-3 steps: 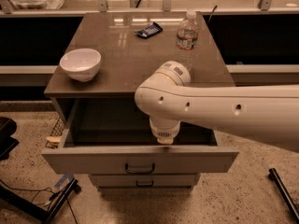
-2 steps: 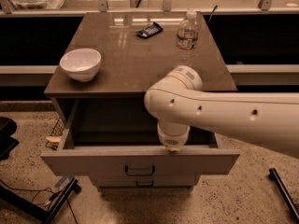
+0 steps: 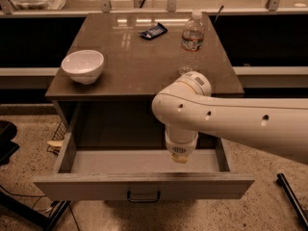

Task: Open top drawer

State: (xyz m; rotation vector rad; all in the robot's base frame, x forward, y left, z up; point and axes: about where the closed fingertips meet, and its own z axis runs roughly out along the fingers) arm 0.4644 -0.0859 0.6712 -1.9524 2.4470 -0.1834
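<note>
The top drawer stands pulled well out from under the brown counter. Its pale grey front faces me with a small black pull handle at the centre, and its grey tray is bare. My gripper hangs at the end of the white arm, pointing down over the right half of the open drawer, just behind the front panel. The wrist hides what lies under it.
On the counter stand a white bowl at the left, a water bottle at the back right and a dark packet at the back. A black stand sits on the floor at the left, a black bar at the right.
The drawer has come further out toward me. My arm and gripper have moved right and toward the front with it.
</note>
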